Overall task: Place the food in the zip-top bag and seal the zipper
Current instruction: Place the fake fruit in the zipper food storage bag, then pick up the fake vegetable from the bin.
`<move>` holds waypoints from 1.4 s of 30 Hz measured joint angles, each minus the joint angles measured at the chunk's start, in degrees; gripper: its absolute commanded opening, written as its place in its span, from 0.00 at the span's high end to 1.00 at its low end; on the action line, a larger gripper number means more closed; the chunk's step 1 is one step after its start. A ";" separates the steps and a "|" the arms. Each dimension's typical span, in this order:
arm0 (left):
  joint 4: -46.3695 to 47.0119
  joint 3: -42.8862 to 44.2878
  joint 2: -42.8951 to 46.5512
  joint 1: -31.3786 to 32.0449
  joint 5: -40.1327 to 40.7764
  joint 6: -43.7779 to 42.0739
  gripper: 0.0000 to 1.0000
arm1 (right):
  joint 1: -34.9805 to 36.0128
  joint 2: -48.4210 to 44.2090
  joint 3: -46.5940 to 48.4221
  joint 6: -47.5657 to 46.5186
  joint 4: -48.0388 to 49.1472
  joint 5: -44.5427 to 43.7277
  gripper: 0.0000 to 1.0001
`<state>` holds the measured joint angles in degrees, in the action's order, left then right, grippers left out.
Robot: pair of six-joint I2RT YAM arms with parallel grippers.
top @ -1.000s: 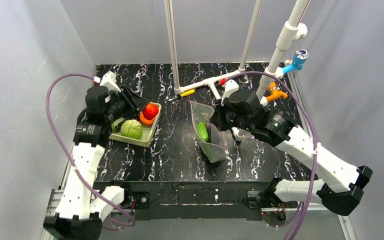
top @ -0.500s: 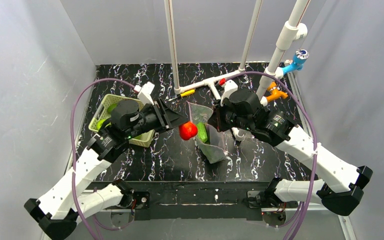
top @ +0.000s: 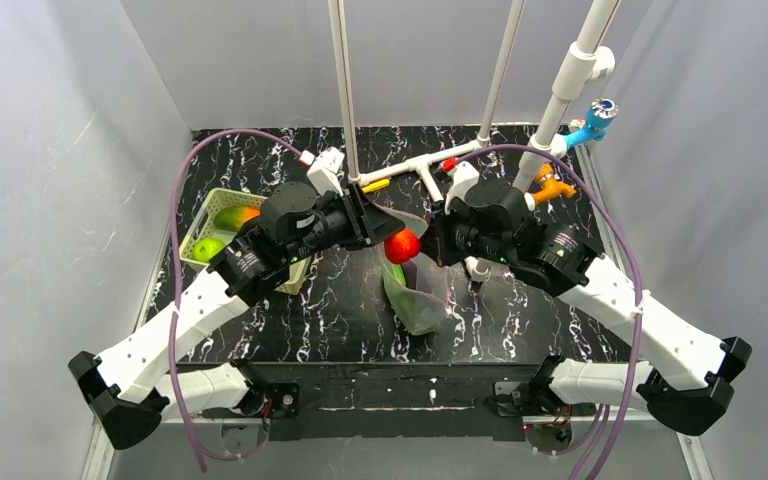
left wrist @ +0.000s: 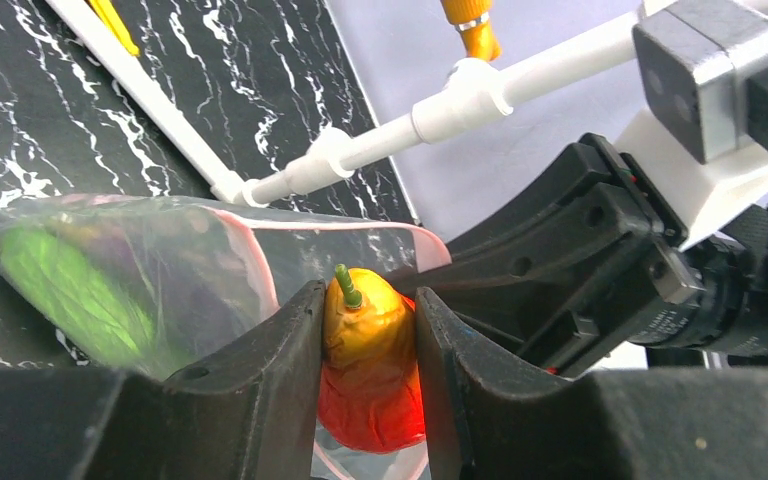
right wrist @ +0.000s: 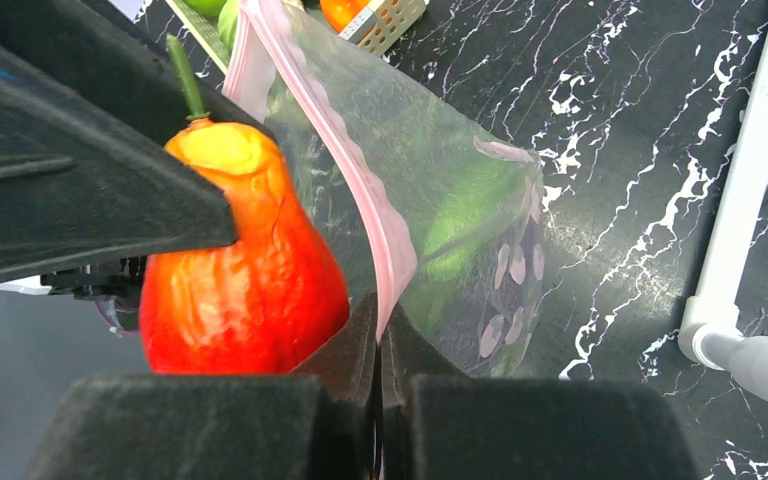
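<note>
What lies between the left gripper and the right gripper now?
A red-and-yellow toy fruit, clamped in the left gripper, and the zip-top bag's pink zipper, pinched by the right gripper. The right wrist view shows it best.

Work surface: black tabletop (top: 340, 300) with white marble veining, lying flat. Enclosure: plain pale grey left wall (top: 50, 150), back wall (top: 420, 60) and right wall (top: 720, 150), meeting the tabletop's edges. White upright pipes (top: 344, 90) rise from the far part of the table and leave the top of the view. A low horizontal pipe (top: 410, 168) joins them through tee fittings. A blue fitting (top: 592, 122) and an orange fitting (top: 552, 187) sit at the slanted right-hand pipe. Lighting: even and soft, shadows faint.
</note>
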<state>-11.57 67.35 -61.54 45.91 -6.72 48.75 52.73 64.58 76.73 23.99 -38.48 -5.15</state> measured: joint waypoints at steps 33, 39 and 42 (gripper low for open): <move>-22.34 13.16 5.44 0.35 4.68 -7.13 0.09 | 0.00 -2.01 -0.79 -0.20 -0.09 -1.16 0.99; -33.94 14.53 10.40 0.35 11.69 -10.25 0.03 | 0.00 -2.01 -0.79 -0.20 -0.04 -1.18 0.99; -40.46 14.45 11.23 0.35 18.27 -11.39 0.02 | 0.00 -2.01 -0.81 -0.20 -0.07 -1.18 0.99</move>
<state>-52.03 81.80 -50.30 46.26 11.55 37.36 52.73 62.57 75.92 23.79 -38.54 -6.33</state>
